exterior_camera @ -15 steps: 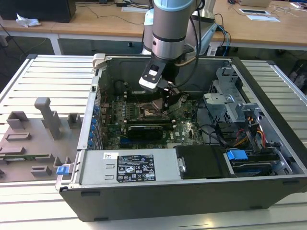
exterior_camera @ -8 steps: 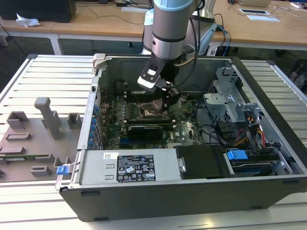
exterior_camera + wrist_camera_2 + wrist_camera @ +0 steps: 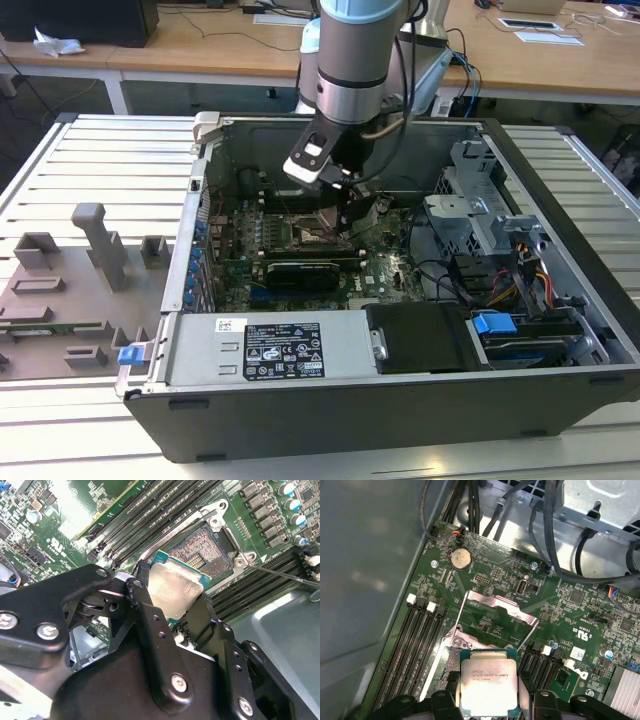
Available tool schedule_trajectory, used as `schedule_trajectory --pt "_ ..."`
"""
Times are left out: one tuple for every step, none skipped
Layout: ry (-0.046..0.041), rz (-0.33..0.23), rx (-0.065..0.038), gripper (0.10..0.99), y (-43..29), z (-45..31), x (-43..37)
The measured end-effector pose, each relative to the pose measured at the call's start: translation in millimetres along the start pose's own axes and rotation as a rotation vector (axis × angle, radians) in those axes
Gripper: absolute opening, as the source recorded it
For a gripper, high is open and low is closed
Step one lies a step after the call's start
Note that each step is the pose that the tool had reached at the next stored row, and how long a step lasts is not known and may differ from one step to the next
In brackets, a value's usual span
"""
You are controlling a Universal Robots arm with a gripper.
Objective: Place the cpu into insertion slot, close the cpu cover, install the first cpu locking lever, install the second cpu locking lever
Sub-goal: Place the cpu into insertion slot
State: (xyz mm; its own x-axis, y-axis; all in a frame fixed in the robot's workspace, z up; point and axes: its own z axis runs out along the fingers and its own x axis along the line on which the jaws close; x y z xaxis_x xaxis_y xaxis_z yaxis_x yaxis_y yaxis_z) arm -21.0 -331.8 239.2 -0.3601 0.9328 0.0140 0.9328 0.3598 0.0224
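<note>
Exterior view, computer case [image 3: 350, 420] on slatted table [image 3: 110, 160], desks [image 3: 200, 45] behind, second wrist view, fingers [image 3: 150, 630] pinching cpu [image 3: 175, 587].

The arm [image 3: 352, 70] reaches straight down, its gripper [image 3: 172, 594] clamped across opposite edges of the cpu [image 3: 487, 682].

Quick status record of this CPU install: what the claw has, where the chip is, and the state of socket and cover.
claw: shut on the cpu
cpu: held over the edge of the insertion slot, not yet seated
insertion slot: empty, with much of the pin grid exposed
cpu cover: open, swung up off the slot
</note>
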Motion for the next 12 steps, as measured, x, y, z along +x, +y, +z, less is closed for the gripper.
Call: schedule_trajectory --pt "-0.0005 0.01 0.0 0.541 0.0 0.0 0.0" --pt "-0.0012 0.022 0.0 0.541 0.0 0.1 0.0" --pt "-0.0015 0.029 0.0 0.541 0.0 0.1 0.0" --pt "-0.0019 0.037 0.0 0.541 0.0 0.1 0.0" --pt "-0.0025 0.049 0.0 0.541 0.0 0.1 0.0" --pt "-0.0032 0.059 0.0 0.541 0.0 0.2 0.0" --pt "-0.0036 0.064 0.0 0.541 0.0 0.2 0.0" --pt "-0.0048 0.078 0.0 0.541 0.0 0.2 0.0" --pt "-0.0062 0.093 0.0 0.541 0.0 0.2 0.0" --pt "-0.0071 0.103 0.0 0.541 0.0 0.2 0.0" --pt "-0.0077 0.111 0.0 0.541 0.0 0.3 0.0" --pt "-0.0081 0.117 0.0 0.541 0.0 0.3 0.0"
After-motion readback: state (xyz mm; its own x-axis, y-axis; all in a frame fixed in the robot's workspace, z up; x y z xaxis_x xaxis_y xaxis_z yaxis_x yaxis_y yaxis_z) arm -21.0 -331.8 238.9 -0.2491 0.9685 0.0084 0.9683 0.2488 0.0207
